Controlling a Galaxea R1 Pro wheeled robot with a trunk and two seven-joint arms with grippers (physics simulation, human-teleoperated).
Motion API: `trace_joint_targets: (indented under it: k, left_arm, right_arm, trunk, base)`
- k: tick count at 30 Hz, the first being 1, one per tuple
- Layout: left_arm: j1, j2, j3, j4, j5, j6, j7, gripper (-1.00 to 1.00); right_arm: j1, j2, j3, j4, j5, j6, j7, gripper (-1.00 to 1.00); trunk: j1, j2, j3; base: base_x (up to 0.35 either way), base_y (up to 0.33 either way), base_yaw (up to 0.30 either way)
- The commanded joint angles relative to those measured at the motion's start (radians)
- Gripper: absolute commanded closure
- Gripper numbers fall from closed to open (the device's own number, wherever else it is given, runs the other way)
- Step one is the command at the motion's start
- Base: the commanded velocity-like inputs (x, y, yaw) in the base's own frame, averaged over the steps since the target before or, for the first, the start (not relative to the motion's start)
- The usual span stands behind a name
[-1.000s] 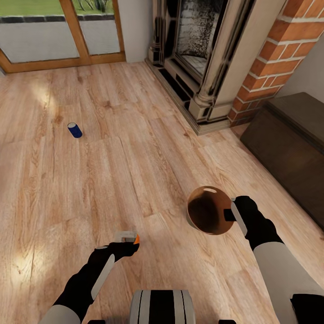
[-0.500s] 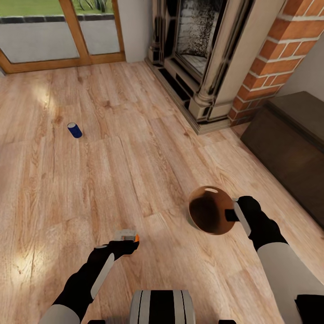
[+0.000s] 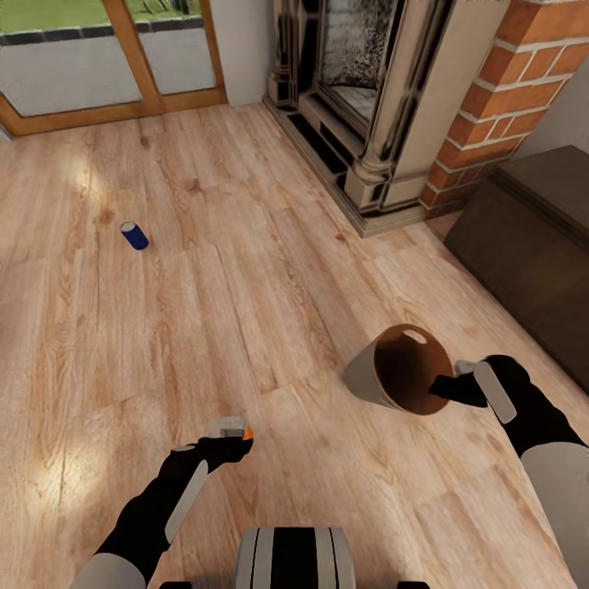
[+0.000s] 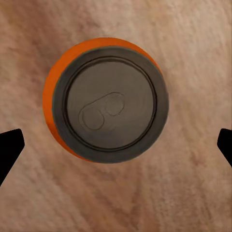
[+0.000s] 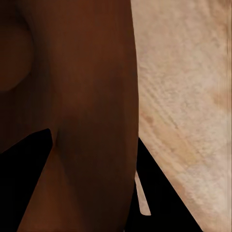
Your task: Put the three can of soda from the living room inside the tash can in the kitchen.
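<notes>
Living room, wood-plank floor (image 3: 245, 270), brick fireplace (image 3: 384, 106) taken as the landmark.

The tash can (image 3: 401, 378) is sitting well out from the fireplace hearth, on the robot's side of it, and is tipping over: its copper-brown mouth is facing up and toward the right arm, its pale grey wall is showing on the side away from that arm. The right hand (image 3: 460, 386) is gripping the can's rim, one finger reaching inside the mouth. In the right wrist view the brown inner wall (image 5: 72, 96) is lying between the dark fingers (image 5: 164, 193), with floor planks (image 5: 188, 87) showing beyond the rim, so this hand is closing on the rim.

The left hand (image 3: 233, 432) is hanging low over the floor, far from the fireplace and across from the tash can. The orange can of soda (image 3: 247, 432) is sitting at its fingertips. In the left wrist view the orange can (image 4: 108, 99) is standing upright, silver top facing the camera, and the two fingertips (image 4: 9, 145) are sitting wide apart on either side, clear of the can. This hand is spread open and holding nothing.

The dark blue can of soda (image 3: 134, 236) is standing on the floor well away from the fireplace, toward the glazed wooden door (image 3: 106, 57), far from both hands.

A dark cabinet (image 3: 532, 245) is standing just beside the fireplace's brick side.
</notes>
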Motion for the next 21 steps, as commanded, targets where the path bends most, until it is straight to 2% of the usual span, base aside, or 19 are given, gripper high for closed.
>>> trace_joint_targets:
  k: [1, 5, 6, 10, 14, 15, 21]
  left_arm:
    - [0.000, 0.000, 0.000, 0.000, 0.000, 0.000, 0.000, -1.00]
    - [0.000, 0.000, 0.000, 0.000, 0.000, 0.000, 0.000, -1.00]
    - [0.000, -0.003, -0.001, -0.003, 0.000, 0.002, 0.001, -1.00]
    - [0.003, -0.011, -0.002, -0.022, -0.001, 0.009, 0.004, -1.00]
    - [0.003, -0.013, -0.002, -0.028, -0.002, 0.011, 0.005, -1.00]
    - [0.003, -0.013, -0.002, -0.028, -0.002, 0.011, 0.005, -1.00]
    - [0.003, -0.014, -0.002, -0.030, -0.002, 0.012, 0.005, -1.00]
  right_arm:
    - [0.001, 0.006, -0.006, -0.001, 0.006, 0.000, 0.000, 1.00]
    - [0.000, 0.010, -0.007, -0.001, 0.014, 0.000, 0.000, 1.00]
    - [0.001, 0.015, -0.002, -0.001, 0.027, 0.000, -0.002, 1.00]
    - [0.001, 0.038, 0.021, -0.002, 0.108, 0.000, -0.010, 1.00]
    - [0.001, 0.061, 0.045, -0.002, 0.193, 0.000, -0.012, 1.00]
    - [0.001, 0.340, 0.058, -0.002, 0.518, 0.000, -0.012, 1.00]
    - [0.001, 0.345, 0.061, -0.002, 0.518, 0.000, -0.012, 1.00]
  trunk:
    - [0.000, 0.000, 0.000]
    - [0.000, 0.000, 0.004]
    - [-0.001, 0.001, 0.008]
    - [-0.003, 0.002, 0.023]
    - [-0.018, 0.030, 0.036]
    - [-0.022, 0.037, 0.039]
    - [-0.045, 0.079, 0.057]
  base:
    - [0.000, 0.000, 0.000]
    - [0.000, 0.000, 0.000]
    - [0.000, 0.000, 0.000]
    - [0.000, 0.000, 0.000]
    - [0.000, 0.000, 0.000]
    - [0.000, 0.000, 0.000]
    - [0.000, 0.000, 0.000]
